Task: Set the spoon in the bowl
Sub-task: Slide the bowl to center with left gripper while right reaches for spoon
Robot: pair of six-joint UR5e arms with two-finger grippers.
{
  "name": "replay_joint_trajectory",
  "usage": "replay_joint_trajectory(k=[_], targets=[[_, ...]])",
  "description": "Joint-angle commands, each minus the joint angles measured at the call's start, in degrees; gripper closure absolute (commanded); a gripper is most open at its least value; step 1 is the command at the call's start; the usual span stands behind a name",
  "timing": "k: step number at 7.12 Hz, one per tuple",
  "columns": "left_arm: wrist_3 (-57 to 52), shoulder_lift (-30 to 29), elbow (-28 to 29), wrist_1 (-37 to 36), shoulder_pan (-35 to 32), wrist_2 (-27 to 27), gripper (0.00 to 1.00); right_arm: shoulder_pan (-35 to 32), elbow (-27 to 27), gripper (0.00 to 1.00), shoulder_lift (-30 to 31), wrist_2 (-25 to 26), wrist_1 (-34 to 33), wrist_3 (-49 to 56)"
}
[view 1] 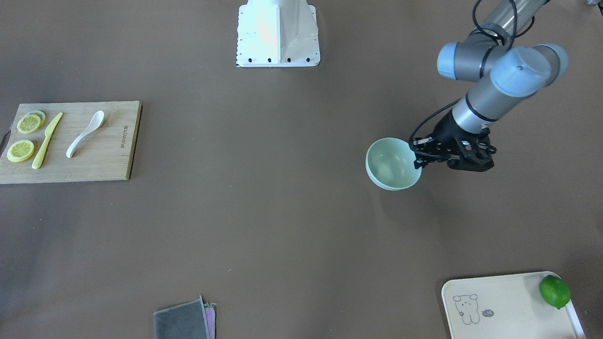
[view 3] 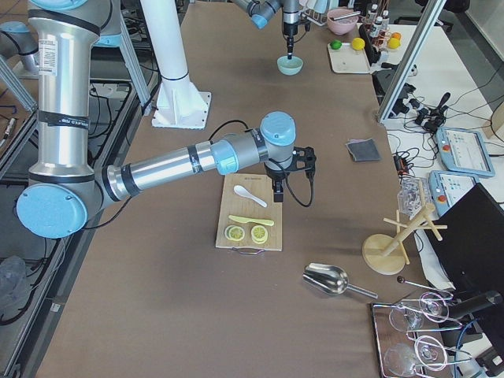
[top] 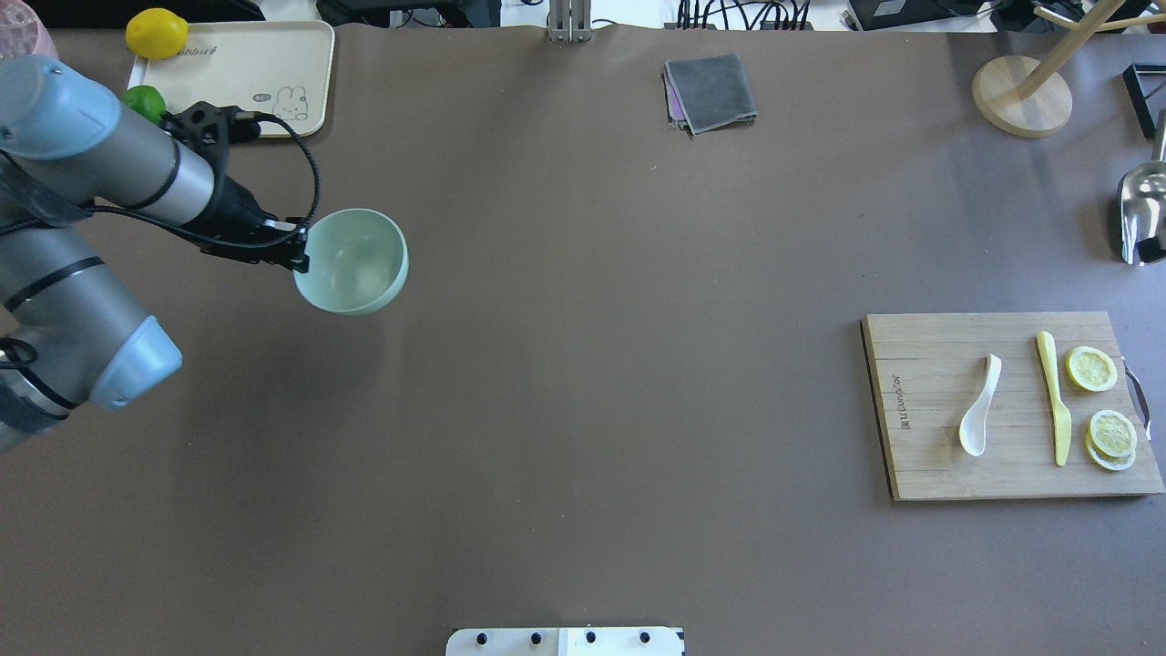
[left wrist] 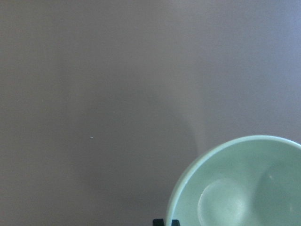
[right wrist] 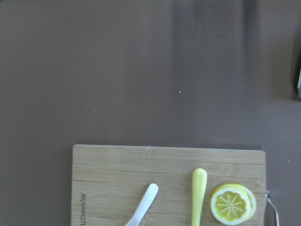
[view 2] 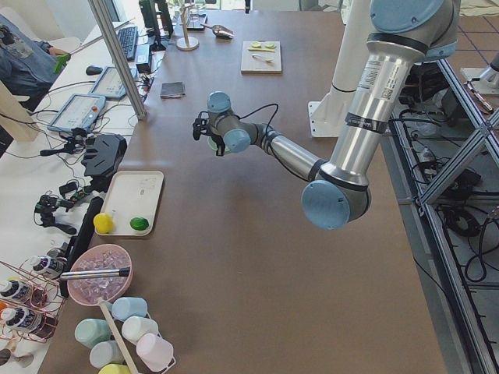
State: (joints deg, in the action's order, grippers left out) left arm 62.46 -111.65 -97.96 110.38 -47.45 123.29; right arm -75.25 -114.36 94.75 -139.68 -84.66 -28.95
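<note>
Overhead exterior view: the left gripper [top: 301, 253] has its two black fingers [top: 298, 264] closed on the left rim of the round pale mint-green bowl [top: 355, 264], pinching its wall. The bowl has nothing in it and is held over the left half of the brown table [top: 583, 410]. Its base hangs clear of the table.

Behind that arm, at the far left corner, lies a cream rectangular tray [top: 264, 64] with a rabbit drawing. A yellow lemon [top: 157, 33] sits at the tray's far corner and a green lime [top: 144, 100] at its near edge. A folded grey cloth [top: 710, 91] lies at the far edge, near the middle.

The small white soup spoon [top: 977, 419] lies well apart from the bowl, flat on a rectangular bamboo cutting board [top: 929, 456] at the right side of the table. Its scoop points toward the robot and its handle away. Just beside it on the board lies a slim yellow knife [top: 1054, 396]. Beyond the knife sit round lemon slices [top: 1091, 369].

The right gripper [view 3: 277, 189] shows only in the exterior right view. It hangs over the board close to the spoon, clear of it, and whether its fingers are spread or together cannot be told.
</note>
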Motion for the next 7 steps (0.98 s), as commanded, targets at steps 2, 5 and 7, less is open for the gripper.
replay_joint_trajectory(k=[2, 5, 7], targets=[[15.8, -12.8, -0.6, -10.6, 14.4, -13.2, 1.00, 18.2, -1.6, 0.01, 1.6, 14.6, 10.0, -24.8], [18.6, -16.6, 2.7, -10.4, 20.5, -19.7, 1.00, 23.1, 0.1, 0.01, 4.1, 16.9, 12.2, -28.4], [18.6, -16.8, 2.8, -10.2, 21.4, -20.6, 1.00, 23.5, 4.0, 0.03, 4.3, 17.2, 14.9, -30.2]])
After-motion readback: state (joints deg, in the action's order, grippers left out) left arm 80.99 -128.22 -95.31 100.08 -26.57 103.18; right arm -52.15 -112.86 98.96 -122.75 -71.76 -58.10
